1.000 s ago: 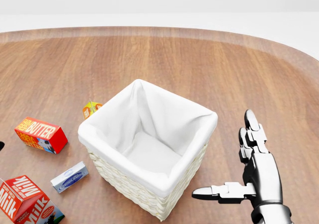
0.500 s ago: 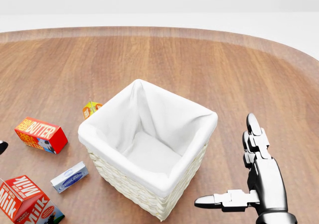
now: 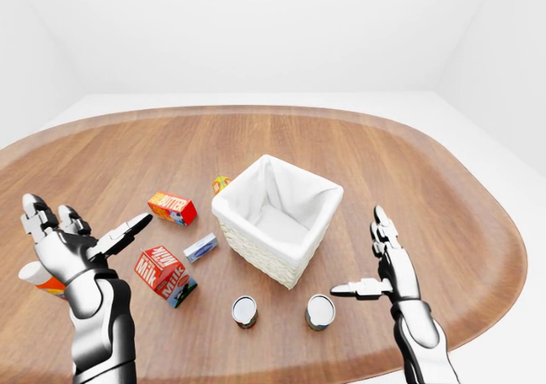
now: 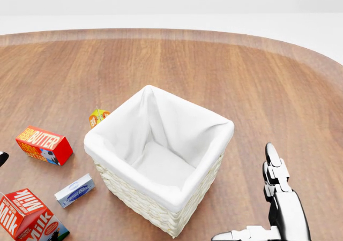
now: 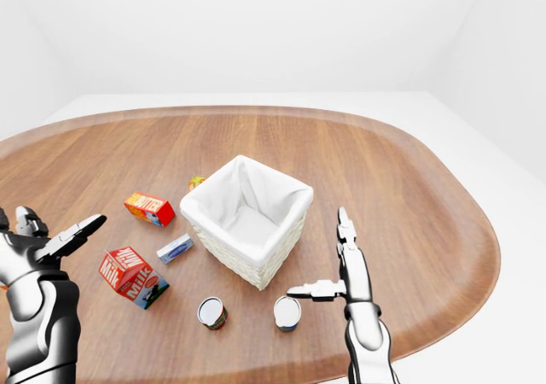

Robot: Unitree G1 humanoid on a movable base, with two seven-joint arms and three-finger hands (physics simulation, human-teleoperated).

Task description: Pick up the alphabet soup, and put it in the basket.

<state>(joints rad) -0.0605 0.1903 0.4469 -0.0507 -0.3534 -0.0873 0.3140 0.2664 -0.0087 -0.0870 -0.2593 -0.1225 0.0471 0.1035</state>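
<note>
Two tin cans stand near the bottom of the left-eye view, one [image 3: 245,311] left of the other [image 3: 320,311]; their labels are too small to tell which is the alphabet soup. Above them sits the white-lined wicker basket [image 3: 231,203], with nothing inside it. My right hand [image 3: 358,256] hovers open just right of the right can, thumb pointing left toward it, touching nothing. At the far left my left hand [image 3: 85,218] is raised and open, with nothing in it. The head view shows the basket [image 4: 95,140] and my right hand's fingers [image 4: 273,168] at its bottom right.
Left of the basket lie a red butter box [image 3: 171,206], a milk carton [image 3: 165,274], a small pale box [image 3: 200,247] and a small orange box [image 3: 220,182]. An orange-and-white item [image 3: 38,275] is partly hidden behind my left arm. The table edge curves close below the cans.
In the head view my right hand has sunk toward the bottom edge, staying open. The basket and boxes have not moved.
</note>
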